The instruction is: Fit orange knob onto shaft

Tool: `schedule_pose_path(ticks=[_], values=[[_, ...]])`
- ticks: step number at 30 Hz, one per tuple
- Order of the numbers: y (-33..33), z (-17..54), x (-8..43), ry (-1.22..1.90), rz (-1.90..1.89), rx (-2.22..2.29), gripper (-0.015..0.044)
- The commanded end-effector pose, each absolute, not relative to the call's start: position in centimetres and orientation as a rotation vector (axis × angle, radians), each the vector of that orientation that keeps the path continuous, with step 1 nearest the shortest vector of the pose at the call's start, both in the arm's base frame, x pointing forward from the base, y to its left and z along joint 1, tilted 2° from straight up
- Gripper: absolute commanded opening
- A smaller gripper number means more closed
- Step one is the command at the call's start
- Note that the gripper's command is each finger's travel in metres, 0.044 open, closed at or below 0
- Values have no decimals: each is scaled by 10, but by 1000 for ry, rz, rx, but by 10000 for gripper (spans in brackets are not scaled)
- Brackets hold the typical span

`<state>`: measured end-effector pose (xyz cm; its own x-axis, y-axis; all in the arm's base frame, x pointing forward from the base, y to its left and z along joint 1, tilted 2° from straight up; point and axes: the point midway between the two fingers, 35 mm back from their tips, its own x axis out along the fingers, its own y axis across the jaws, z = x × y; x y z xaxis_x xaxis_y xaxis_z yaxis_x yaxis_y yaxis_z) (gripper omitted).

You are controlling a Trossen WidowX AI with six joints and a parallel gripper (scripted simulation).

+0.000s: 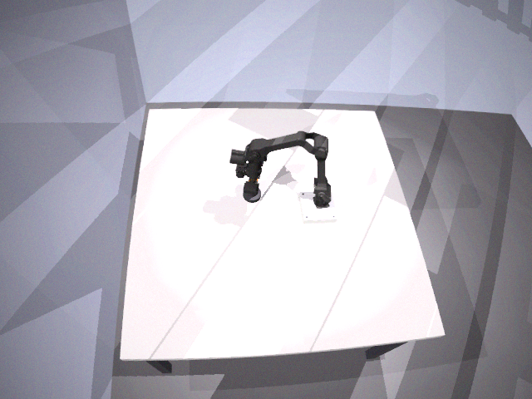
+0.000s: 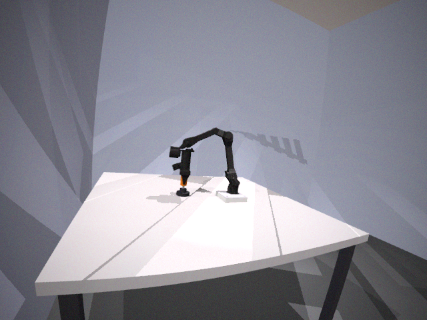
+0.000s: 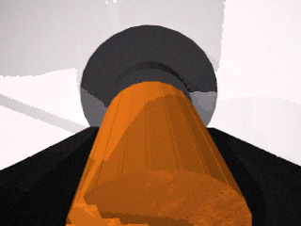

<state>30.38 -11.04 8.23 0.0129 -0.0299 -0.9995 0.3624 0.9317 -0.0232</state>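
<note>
The orange knob point(image 2: 181, 181) point(image 3: 152, 105) is held upright between the fingers of my gripper point(image 2: 184, 179) point(image 3: 152, 138), which is shut on it. The black round pedestal point(image 1: 253, 199) point(image 2: 182, 193) point(image 3: 148, 42) stands on the table right below. In the exterior view the knob's lower end is just above the pedestal's raised middle, with a short, pale bit of shaft point(image 2: 183, 187) showing between them. In the wrist view the knob covers the shaft and part of the pedestal. The knob's hole and both flat sides are hidden, so their alignment cannot be seen.
The white table point(image 1: 266, 278) point(image 2: 207, 237) carries the arm's white base plate point(image 1: 317, 214) point(image 2: 232, 197), to the right of the pedestal in the top and exterior views. The arm arches over between base and pedestal. Shadows and pale bands cross the table.
</note>
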Motion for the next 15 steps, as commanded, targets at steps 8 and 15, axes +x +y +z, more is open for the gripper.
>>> schedule_pose_path(ticks=[8,15], values=[[-110,81,301,1550,-162,111,0],[-110,81,302,1550,-162,111,0]])
